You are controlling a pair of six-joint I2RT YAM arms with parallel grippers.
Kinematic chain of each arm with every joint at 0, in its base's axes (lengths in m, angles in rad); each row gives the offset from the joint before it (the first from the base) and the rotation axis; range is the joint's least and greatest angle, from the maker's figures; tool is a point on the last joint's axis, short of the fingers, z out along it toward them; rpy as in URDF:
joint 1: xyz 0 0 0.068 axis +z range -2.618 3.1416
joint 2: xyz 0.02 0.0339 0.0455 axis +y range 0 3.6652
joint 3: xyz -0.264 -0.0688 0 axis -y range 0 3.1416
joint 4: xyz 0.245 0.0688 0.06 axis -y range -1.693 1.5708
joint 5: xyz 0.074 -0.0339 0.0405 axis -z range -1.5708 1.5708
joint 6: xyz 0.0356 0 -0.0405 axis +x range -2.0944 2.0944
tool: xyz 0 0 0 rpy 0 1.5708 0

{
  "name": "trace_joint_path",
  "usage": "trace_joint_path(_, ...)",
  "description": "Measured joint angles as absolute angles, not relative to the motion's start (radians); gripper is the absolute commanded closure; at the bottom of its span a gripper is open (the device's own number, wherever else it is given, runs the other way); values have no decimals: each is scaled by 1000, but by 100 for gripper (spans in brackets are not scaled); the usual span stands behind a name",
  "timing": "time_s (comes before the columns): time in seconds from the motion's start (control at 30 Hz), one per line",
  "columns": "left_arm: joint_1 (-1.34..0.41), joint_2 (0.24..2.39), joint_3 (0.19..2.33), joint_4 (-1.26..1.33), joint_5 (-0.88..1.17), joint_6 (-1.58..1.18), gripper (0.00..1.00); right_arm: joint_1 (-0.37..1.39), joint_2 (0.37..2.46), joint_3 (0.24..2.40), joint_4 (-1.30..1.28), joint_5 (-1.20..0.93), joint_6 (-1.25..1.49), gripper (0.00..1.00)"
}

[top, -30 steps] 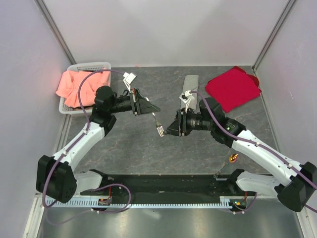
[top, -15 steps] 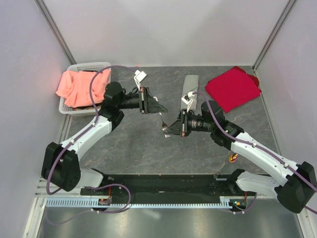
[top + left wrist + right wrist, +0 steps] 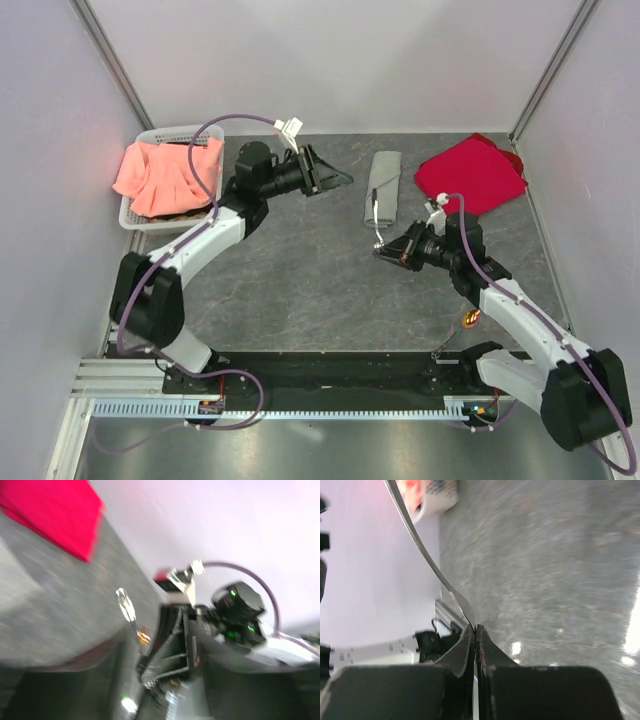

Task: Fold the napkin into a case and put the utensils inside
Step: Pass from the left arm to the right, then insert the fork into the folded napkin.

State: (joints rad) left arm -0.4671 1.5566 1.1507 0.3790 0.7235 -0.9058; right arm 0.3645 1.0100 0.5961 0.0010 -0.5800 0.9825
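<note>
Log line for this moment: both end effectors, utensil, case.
left end effector: apart from utensil | right end effector: shut on utensil | case: flat on table, utensil not inside

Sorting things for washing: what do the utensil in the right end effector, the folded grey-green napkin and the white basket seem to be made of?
Utensil: polished metal, probably steel; it is thin and mirror-bright.
Napkin: likely woven fabric with a matte finish; it has soft folded edges and no shine.
Basket: apparently white moulded plastic, going by its perforated wall.
</note>
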Motion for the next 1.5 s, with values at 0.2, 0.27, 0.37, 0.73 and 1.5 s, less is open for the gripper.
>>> trace_joint_path(0.2, -474, 1891, 1399, 423, 561, -861, 98, 217, 1204, 598, 7, -618, 1007, 100)
trace_joint_path(0.27, -482, 2010, 1461, 440, 527, -861, 98, 201, 1274, 624, 10, -628, 1007, 100)
trace_joint_path(0.37, -507, 2193, 1588, 439, 488, -860, 98, 180, 1380, 680, 30, -644, 1014, 100)
trace_joint_path(0.73, -595, 2305, 1630, 398, 391, -821, 98, 33, 1686, 838, 97, -700, 1015, 100)
trace_joint_path(1.5, -629, 2305, 1547, 241, 383, -818, 98, 33, 1852, 1002, 5, -736, 995, 100)
